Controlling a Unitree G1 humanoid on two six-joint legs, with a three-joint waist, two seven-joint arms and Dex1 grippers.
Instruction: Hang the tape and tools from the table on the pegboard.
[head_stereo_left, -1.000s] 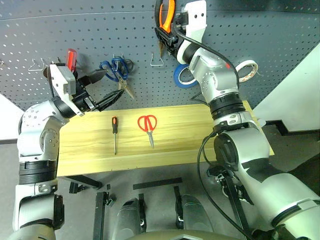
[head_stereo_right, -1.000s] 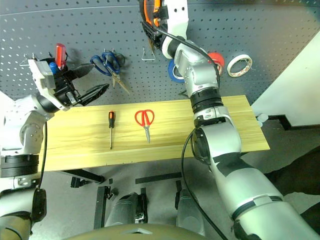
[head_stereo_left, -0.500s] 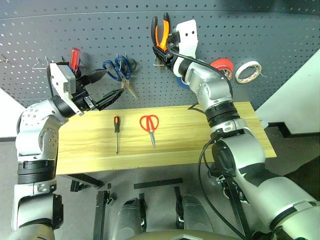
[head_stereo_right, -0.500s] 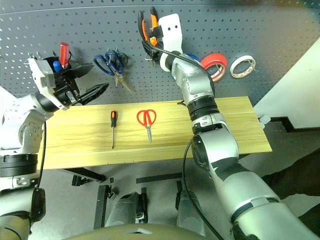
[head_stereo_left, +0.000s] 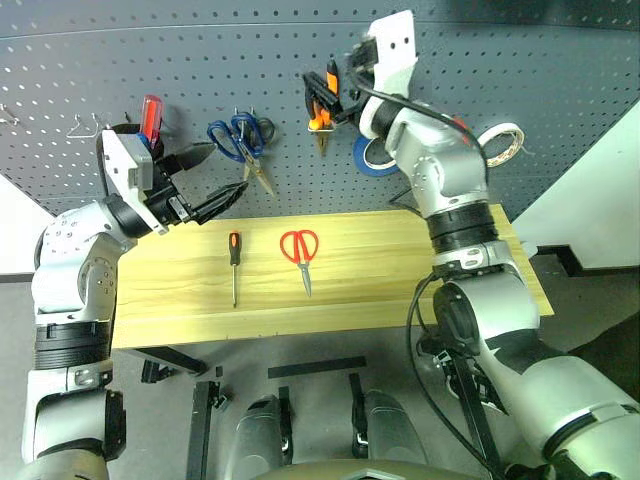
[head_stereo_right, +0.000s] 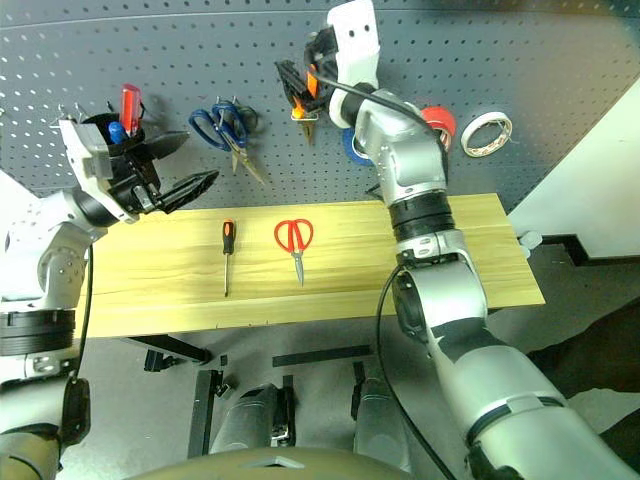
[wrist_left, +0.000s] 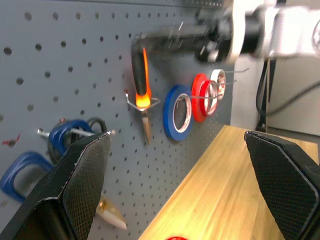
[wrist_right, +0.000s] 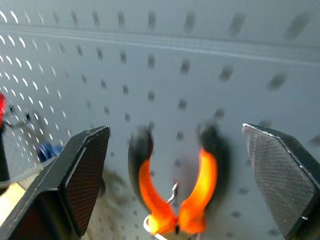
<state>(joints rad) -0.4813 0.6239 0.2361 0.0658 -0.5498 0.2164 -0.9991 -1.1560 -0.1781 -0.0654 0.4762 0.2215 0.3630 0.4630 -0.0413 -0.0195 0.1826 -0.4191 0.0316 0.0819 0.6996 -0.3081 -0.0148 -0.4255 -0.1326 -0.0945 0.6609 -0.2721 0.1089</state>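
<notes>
1. No brand, label or writing can be read on any tool, roll or panel.
2. The pliers hang on a silver hook on the pegboard, orange handles up and nose down, above the table.
3. The right gripper sits just in front of the pliers with its fingers spread wide on either side of the handles, touching nothing.
4. Right of the pliers a blue roll hangs on the pegboard, then the red tape and a white roll further right.
5. Left of the pliers hang blue-handled scissors; further left a black cup holds a red-handled screwdriver.
6. The left gripper hovers in front and just right of the cup, over the table's back left part, fingers wide apart and empty.
7. The red scissors lie flat near the middle of the table, blades towards the front edge.
8. The slim screwdriver lies just left of the scissors, well apart from them, tip towards the front edge.
9. The table's right half, beyond the scissors, is bare wood out to its right end.
10. Both tools lie well in from the table's front and back edges.
</notes>
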